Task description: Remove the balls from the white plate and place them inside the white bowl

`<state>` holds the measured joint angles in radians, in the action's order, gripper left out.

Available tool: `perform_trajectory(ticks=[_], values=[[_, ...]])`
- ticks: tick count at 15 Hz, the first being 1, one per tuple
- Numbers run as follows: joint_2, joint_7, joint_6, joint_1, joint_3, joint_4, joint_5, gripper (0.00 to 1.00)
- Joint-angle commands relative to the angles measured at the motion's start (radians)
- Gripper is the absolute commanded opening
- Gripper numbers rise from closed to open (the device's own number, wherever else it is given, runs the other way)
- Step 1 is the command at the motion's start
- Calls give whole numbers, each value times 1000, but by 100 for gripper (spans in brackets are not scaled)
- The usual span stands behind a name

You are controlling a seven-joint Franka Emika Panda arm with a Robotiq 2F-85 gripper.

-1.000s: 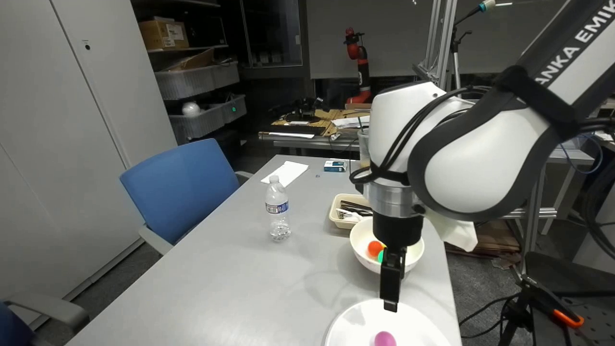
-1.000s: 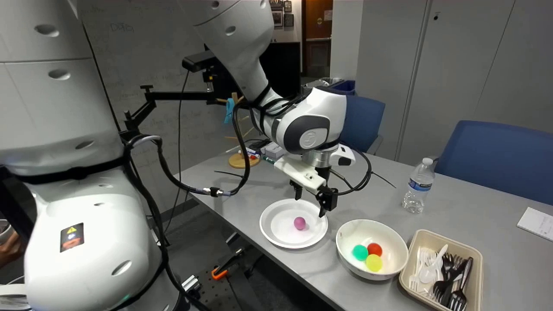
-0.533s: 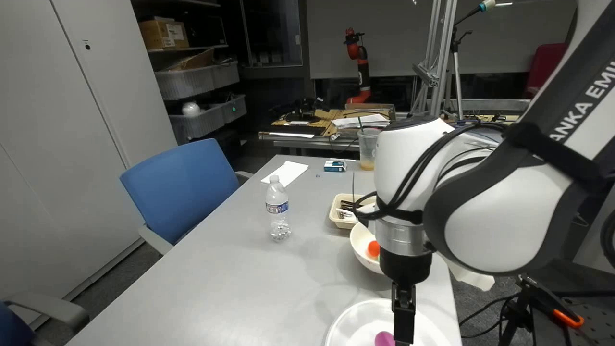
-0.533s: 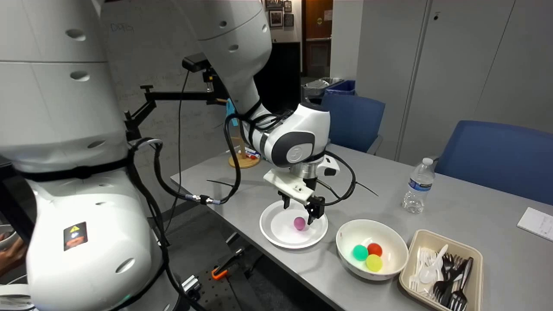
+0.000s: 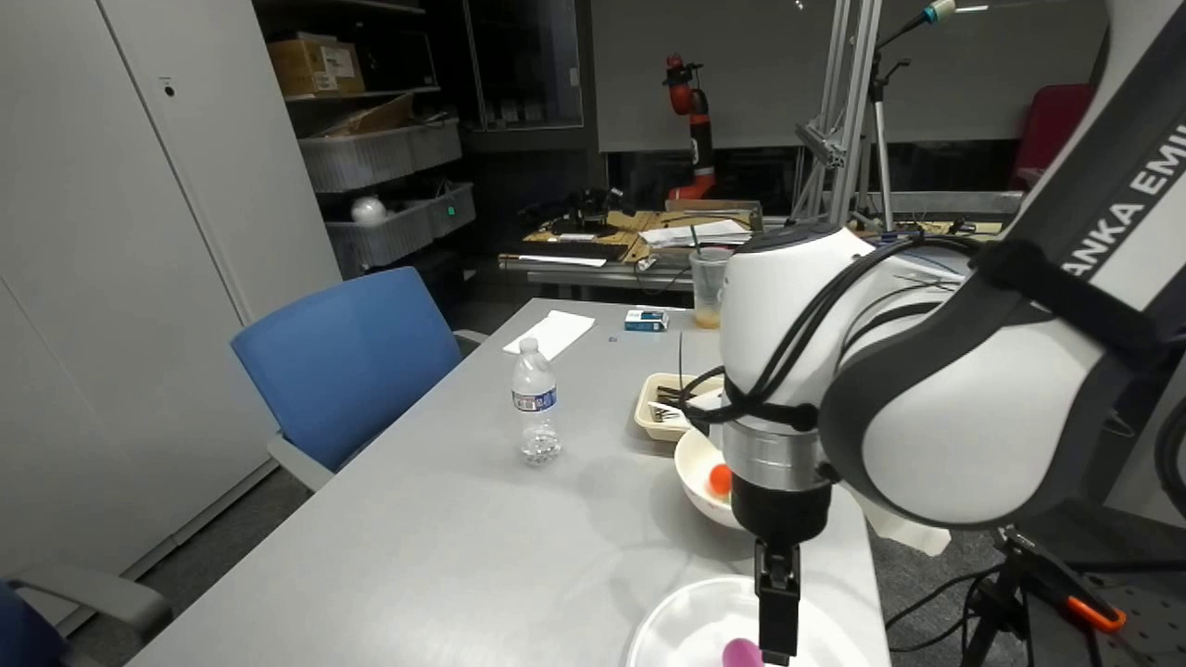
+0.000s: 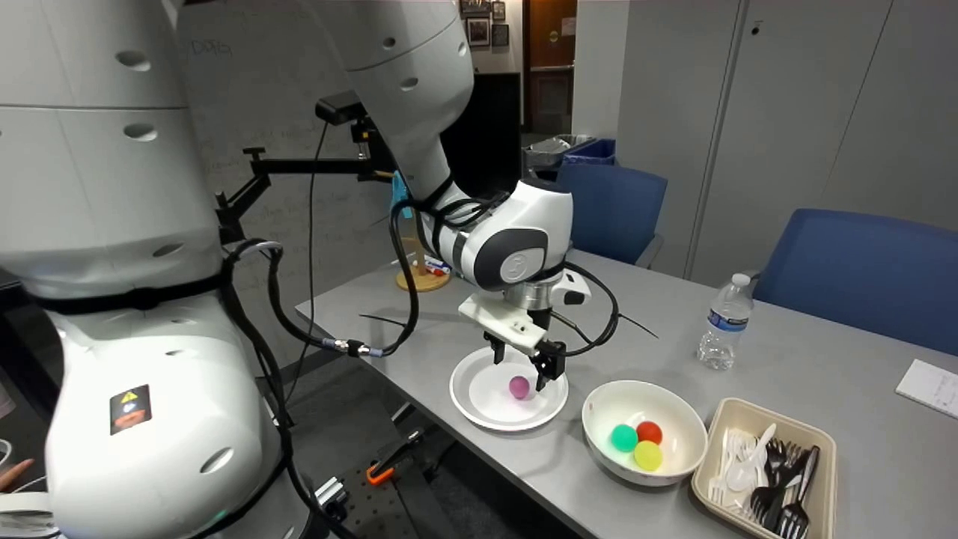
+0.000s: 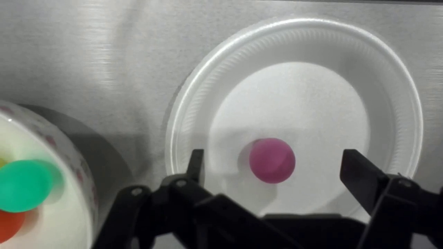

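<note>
Jaws stand wide, empty, either side of pink ball [image 7: 272, 160] on plate [image 7: 322, 100], presumably to grip it for bowl [image 6: 679, 425].

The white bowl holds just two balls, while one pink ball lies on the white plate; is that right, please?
Not quite: the white bowl holds three: a green ball, a red ball and a yellow ball, as an exterior view shows; one pink ball does lie on the white plate.

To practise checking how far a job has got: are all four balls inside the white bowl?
No, the pink ball lies on the white plate.
</note>
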<state>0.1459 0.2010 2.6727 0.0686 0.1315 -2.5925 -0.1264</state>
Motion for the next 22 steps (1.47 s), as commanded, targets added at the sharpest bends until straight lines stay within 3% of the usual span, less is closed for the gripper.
perform_trajectory(ticks=[1, 4, 13, 19, 20, 22], values=[[21, -58, 39, 13, -26, 13, 102, 100], [51, -71, 85, 20, -22, 23, 154, 100], [146, -75, 206, 44, -6, 43, 161, 98], [201, -94, 239, 59, -23, 46, 179, 79], [207, -94, 241, 60, -23, 47, 178, 61], [216, -96, 241, 61, -25, 49, 179, 54]])
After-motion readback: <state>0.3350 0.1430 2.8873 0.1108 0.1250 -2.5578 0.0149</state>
